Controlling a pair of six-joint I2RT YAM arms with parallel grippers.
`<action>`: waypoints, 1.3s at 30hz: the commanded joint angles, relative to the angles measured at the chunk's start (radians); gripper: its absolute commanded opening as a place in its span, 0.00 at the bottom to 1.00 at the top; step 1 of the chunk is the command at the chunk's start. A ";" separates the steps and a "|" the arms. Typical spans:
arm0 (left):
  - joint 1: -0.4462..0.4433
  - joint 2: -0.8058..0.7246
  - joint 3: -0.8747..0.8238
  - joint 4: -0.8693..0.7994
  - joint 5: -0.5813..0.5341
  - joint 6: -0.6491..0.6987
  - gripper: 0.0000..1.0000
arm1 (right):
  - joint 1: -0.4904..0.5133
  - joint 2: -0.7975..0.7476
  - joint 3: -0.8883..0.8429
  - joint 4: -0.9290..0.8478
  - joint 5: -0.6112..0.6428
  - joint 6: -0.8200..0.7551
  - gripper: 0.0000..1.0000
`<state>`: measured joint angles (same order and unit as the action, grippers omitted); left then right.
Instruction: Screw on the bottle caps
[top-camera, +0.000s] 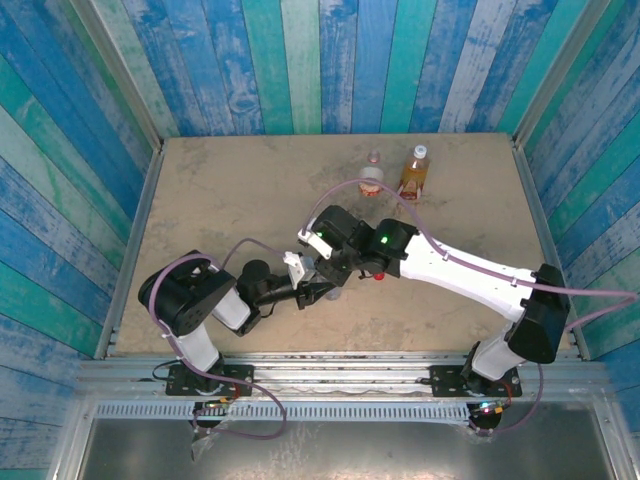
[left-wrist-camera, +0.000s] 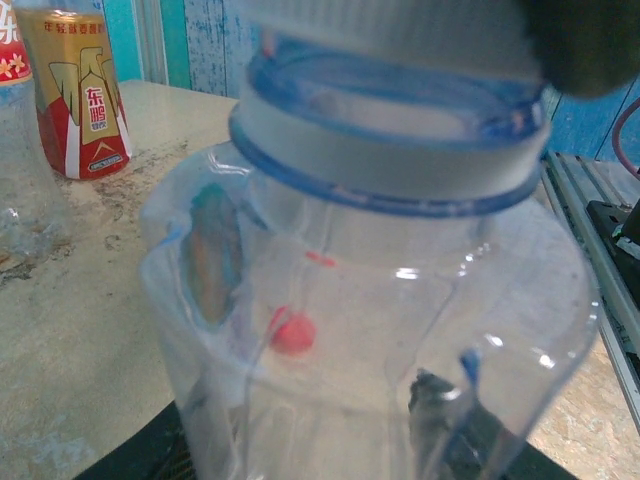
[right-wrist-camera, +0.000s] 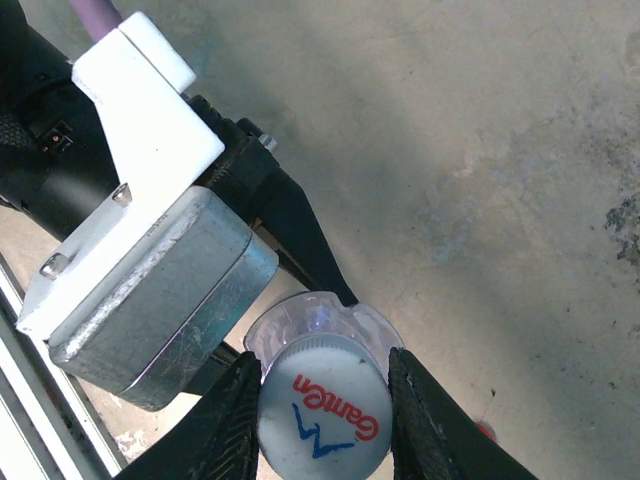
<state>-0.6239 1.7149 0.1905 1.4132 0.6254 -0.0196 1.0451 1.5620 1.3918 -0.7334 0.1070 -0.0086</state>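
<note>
Holding the bluish bottle (left-wrist-camera: 380, 330), left gripper (top-camera: 320, 289) faces right gripper (right-wrist-camera: 324, 425) clasping its white cap (right-wrist-camera: 320, 398).

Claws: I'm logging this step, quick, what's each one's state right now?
Left claw: closed on the clear bluish plastic bottle.
Right claw: closed on the white round plastic cap atop that bottle.

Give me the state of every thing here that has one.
bluish bottle, upright, gripped.
white cap, sitting on the bluish bottle's neck.
left claw, shut on the bluish bottle.
right claw, shut on the white cap.
red cap, loose on the table.
amber bottle, upright, untouched.
red-white labelled bottle, upright, untouched.
</note>
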 joint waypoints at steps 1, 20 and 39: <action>-0.004 -0.021 0.027 -0.041 0.001 -0.016 0.46 | 0.014 0.006 -0.059 -0.008 -0.014 -0.024 0.31; -0.003 -0.076 0.033 -0.169 -0.013 0.073 0.47 | 0.009 -0.096 -0.060 0.051 0.032 0.039 0.75; -0.003 -0.071 0.037 -0.180 0.014 0.079 0.47 | -0.182 -0.091 -0.094 0.108 -0.299 0.226 0.29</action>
<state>-0.6247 1.6722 0.2256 1.2915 0.6308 0.0490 0.8684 1.4536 1.2938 -0.6296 -0.1219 0.2008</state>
